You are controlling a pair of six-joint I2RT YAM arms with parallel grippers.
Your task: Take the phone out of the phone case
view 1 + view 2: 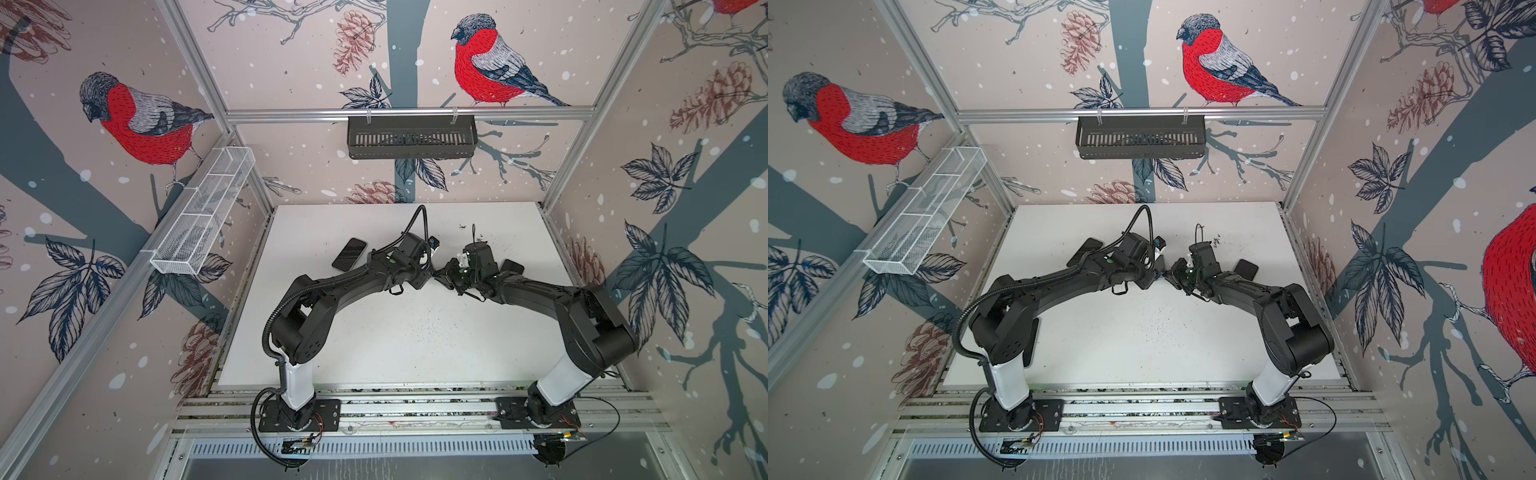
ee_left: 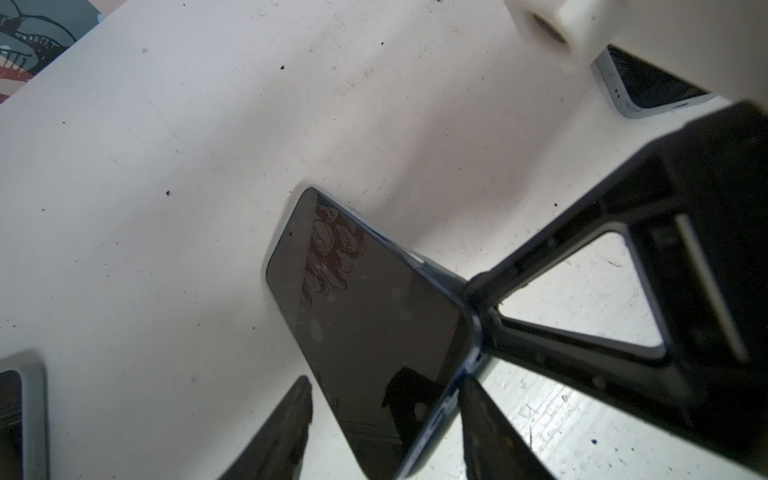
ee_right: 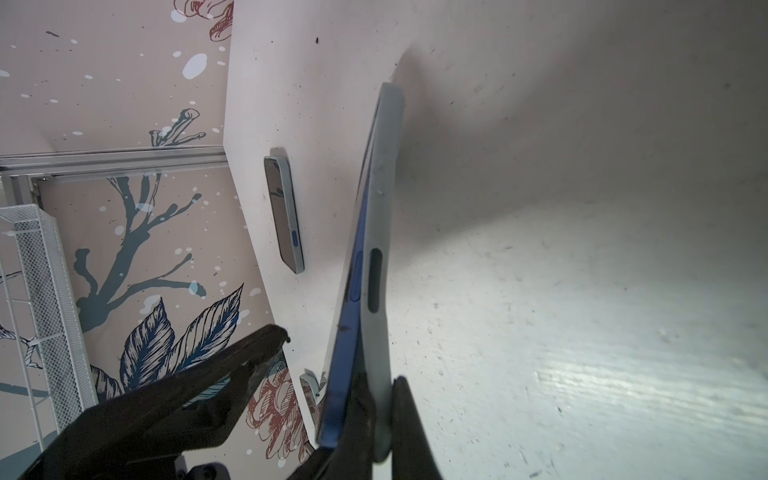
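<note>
Above the table's middle, a phone [image 2: 365, 311] with a dark screen and a blue edge [image 3: 353, 316] is held on its side between both arms. Its pale grey phone case [image 3: 382, 208] gapes away from the blue edge at my right gripper's end. My right gripper [image 3: 383, 386] is shut on the case wall there, one finger wedged between phone and case, the other outside. My left gripper [image 2: 386, 386] straddles the phone, still open: one finger [image 2: 490, 428] touches the blue edge, the other [image 2: 282, 432] stands off the screen side. In both top views the grippers meet tip to tip [image 1: 440, 274] [image 1: 1163, 274].
Three more cased phones lie flat on the white table, two to the left [image 1: 349, 254] and one to the right [image 1: 512, 266]. A white mesh basket [image 1: 203, 216] hangs on the left wall and a black basket [image 1: 411, 137] on the back rail.
</note>
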